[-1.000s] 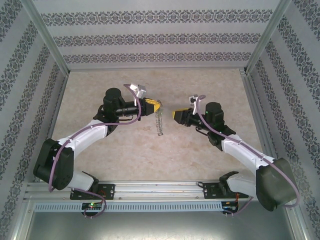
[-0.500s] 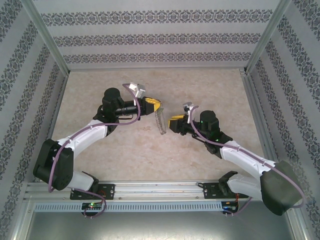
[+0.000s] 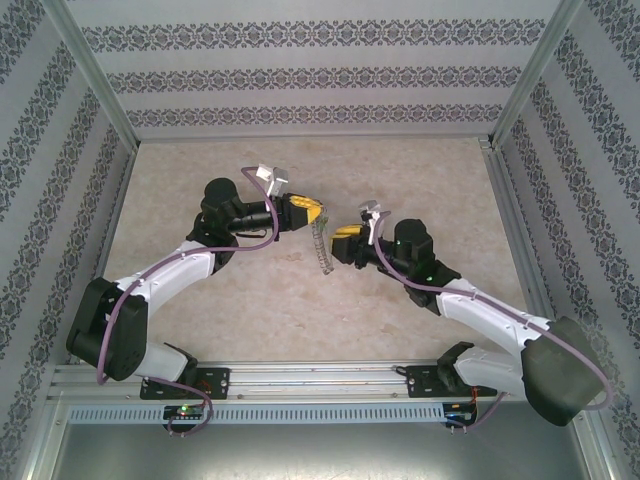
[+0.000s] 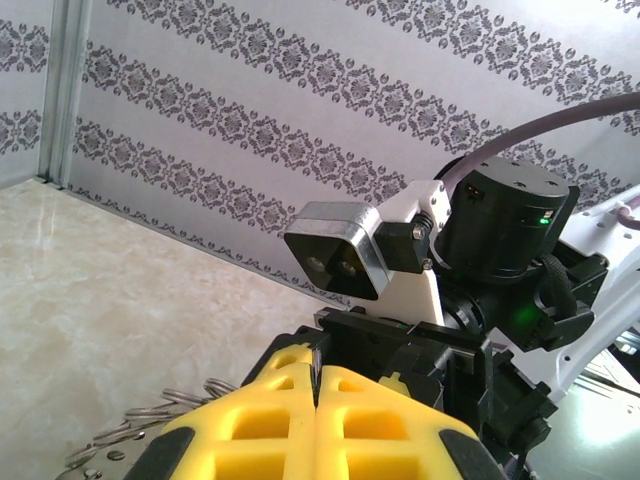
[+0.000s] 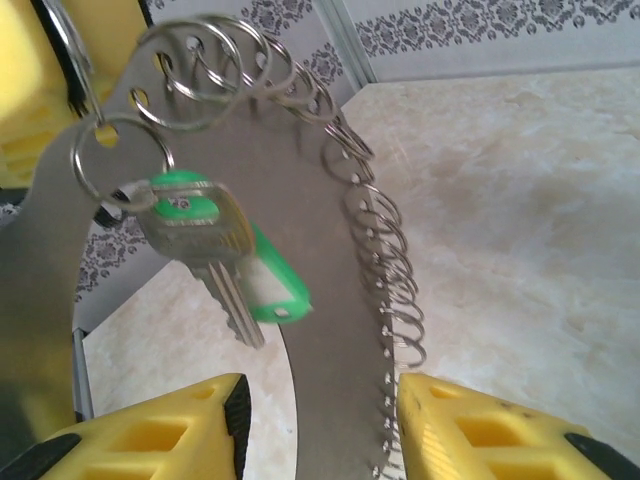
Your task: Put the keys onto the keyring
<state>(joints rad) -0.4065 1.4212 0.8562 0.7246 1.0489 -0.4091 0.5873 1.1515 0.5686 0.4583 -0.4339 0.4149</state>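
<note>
**Entry: keyring [image 5: 335, 225], with key.** Location: hanging in the air over the middle of the worktop [image 3: 420, 170], well away from its edges and corners, between the two grippers. Nearest the near edge is the right gripper [image 5: 320, 392], with its jaws parted to either side of the keyring's lower end. The rings lie just beside one finger and a gap shows at the other, so no grip can be made out. Description: in the right wrist view the keyring is a flat grey metal crescent, pierced along its outer edge and carrying a row of split rings [image 5: 385, 270]. The key [image 5: 190, 212] is silver all over and dangles from one ring near the upper end. A green piece lies behind it, and I cannot tell whether that is another key. Farther from the near edge is the left gripper [image 4: 314, 385], pressed closed on the keyring's upper end and carrying the whole piece. Handling, as judged: light. The plate looks stiff and will not fold, but its smooth faces could slip in the pads. The rings and key are loose and will swing with any motion. Where to hold: the plate's flat faces at the bare lower end, clear of the rings. The key is best taken by its silver head, never by the blade.
</note>
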